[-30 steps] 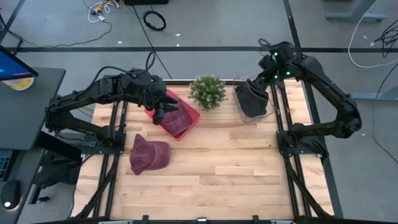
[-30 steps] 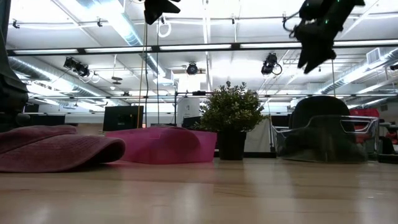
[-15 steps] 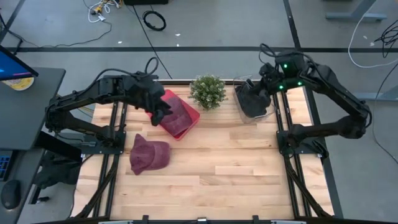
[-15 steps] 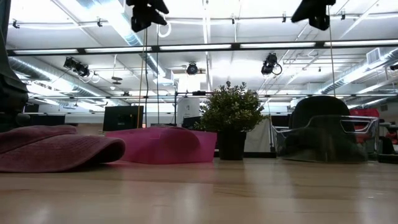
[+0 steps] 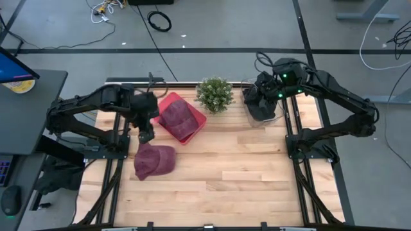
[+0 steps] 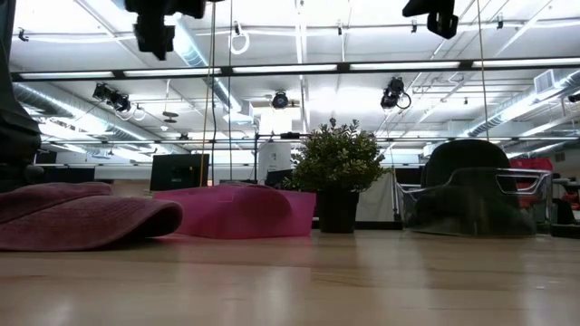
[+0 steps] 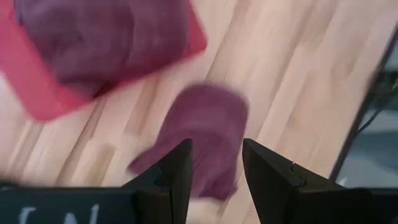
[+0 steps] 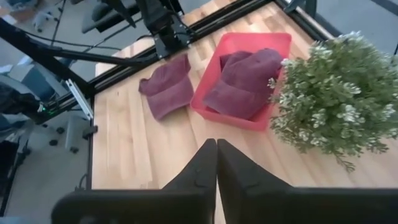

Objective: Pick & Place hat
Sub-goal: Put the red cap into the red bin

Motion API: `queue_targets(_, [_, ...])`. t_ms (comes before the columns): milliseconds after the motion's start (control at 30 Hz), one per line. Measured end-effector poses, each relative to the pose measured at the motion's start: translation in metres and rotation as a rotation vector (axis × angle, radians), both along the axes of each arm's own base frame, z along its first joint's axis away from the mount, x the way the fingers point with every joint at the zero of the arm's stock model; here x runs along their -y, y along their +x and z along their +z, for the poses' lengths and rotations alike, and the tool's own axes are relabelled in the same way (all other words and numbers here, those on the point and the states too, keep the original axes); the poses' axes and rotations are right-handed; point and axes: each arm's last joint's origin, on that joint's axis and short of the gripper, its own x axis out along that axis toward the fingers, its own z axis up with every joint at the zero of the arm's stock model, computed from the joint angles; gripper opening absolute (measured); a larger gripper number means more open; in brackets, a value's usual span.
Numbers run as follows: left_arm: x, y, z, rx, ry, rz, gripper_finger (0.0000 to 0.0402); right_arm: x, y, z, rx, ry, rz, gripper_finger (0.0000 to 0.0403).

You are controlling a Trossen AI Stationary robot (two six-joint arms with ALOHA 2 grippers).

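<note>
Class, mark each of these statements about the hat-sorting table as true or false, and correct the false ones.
1. A maroon hat lies inside the red tray. True.
2. The second maroon hat sits in the clear bin. False: it lies on the bare wooden table, in front of the red tray.
3. The left gripper is open above the table, between the tray and the loose hat. True.
4. The right gripper holds the potted plant. False: it is shut on nothing; the potted plant stands untouched on the table.
5. The clear bin holds a dark hat. True.
</note>
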Motion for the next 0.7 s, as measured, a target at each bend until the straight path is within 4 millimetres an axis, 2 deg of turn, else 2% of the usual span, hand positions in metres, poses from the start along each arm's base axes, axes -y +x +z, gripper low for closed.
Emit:
queue_targets(100, [0.010,-0.006,-0.002,-0.079,0.029,-0.053,0.0142,-0.001,0.007,-0.004,-0.018,0.007,0.015,0.0021])
queue_targets(200, [0.024,-0.007,-0.003,-0.088,0.050,-0.136,0.0146,-0.002,0.013,-0.007,-0.035,0.012,0.031,0.0029])
queue_targets(333, [0.038,-0.008,-0.013,-0.128,0.085,-0.179,0.0172,-0.004,0.017,-0.010,-0.046,0.014,0.045,0.0037])
queue_targets(567, [0.056,-0.013,-0.049,-0.268,0.184,-0.134,0.0244,-0.005,0.018,-0.009,-0.040,0.013,0.050,0.0043])
queue_targets(700, [0.065,-0.021,-0.072,-0.316,0.184,-0.099,0.0260,-0.005,0.018,-0.009,-0.039,0.022,0.043,0.0043])
